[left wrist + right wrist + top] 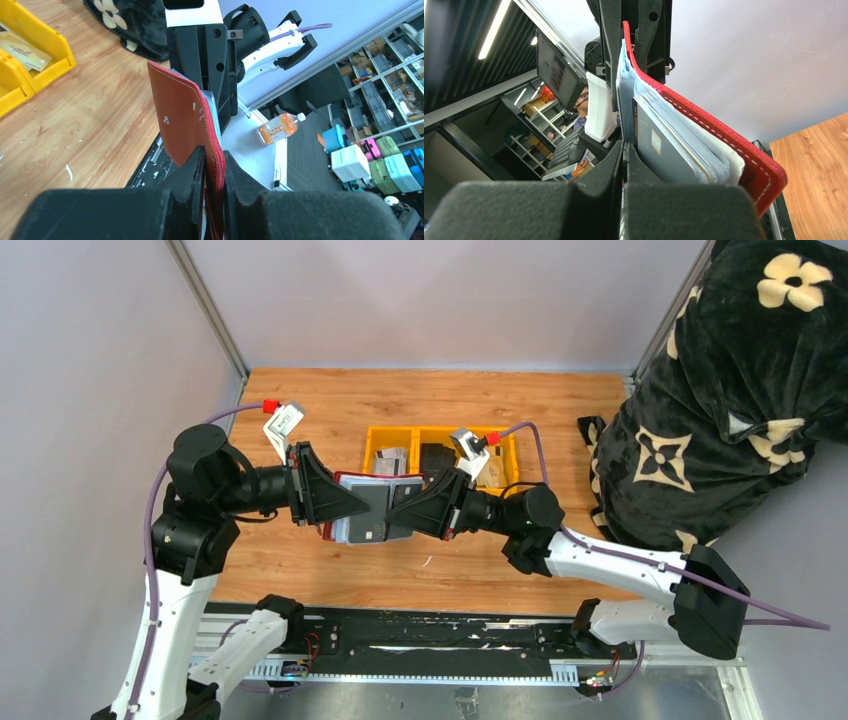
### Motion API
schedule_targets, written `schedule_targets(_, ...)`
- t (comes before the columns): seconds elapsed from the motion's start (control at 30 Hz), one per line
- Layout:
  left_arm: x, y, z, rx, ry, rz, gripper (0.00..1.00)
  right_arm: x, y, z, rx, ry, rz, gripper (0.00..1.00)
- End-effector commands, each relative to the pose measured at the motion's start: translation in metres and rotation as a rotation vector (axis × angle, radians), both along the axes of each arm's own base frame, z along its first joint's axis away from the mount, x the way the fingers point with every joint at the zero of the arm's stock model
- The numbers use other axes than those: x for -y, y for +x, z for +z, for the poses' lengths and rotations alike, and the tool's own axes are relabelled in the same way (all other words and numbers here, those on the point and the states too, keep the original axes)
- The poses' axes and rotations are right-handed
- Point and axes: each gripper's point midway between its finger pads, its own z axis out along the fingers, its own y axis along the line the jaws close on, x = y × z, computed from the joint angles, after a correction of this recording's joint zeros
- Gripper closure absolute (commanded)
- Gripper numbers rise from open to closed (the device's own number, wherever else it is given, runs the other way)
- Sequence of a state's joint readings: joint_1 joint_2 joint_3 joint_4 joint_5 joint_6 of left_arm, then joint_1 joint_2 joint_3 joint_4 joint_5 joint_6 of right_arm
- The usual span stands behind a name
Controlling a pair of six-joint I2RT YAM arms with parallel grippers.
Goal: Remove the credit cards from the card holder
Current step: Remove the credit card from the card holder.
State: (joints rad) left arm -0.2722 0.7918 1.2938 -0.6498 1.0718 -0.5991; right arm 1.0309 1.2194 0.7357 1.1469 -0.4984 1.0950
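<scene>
The dark-red card holder (327, 533) hangs open in the air above the table's middle, between both grippers. My left gripper (352, 502) is shut on its left edge; in the left wrist view the leather (180, 120) runs down between the pads of that gripper (215, 157). Several grey-white credit cards (362, 508) stand in its pockets and fan out in the right wrist view (669, 150), inside the red cover (729, 142). My right gripper (405, 508) is shut on a thin light card edge (620, 85), which runs down into its jaws (624, 150).
A yellow compartment bin (378, 436) stands behind the grippers, holding loose cards and a black wallet-like object (435, 456). A black flowered cloth (720, 410) fills the right side. Metal frame posts stand at the back corners.
</scene>
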Motion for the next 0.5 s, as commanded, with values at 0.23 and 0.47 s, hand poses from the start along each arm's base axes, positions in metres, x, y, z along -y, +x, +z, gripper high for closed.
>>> schedule_targets(0.23, 0.0005, -0.0160, 0.0156, 0.029, -0.035, -0.059, 0.99, 0.0051, 0.0006, -0.0150, 0.016, -0.037, -0.050, 1.00)
schedule_targets(0.47, 0.0009, -0.0160, 0.0157, 0.024, -0.039, -0.063, 0.97, 0.0039, -0.0010, -0.0136, 0.025, -0.049, -0.046, 1.00)
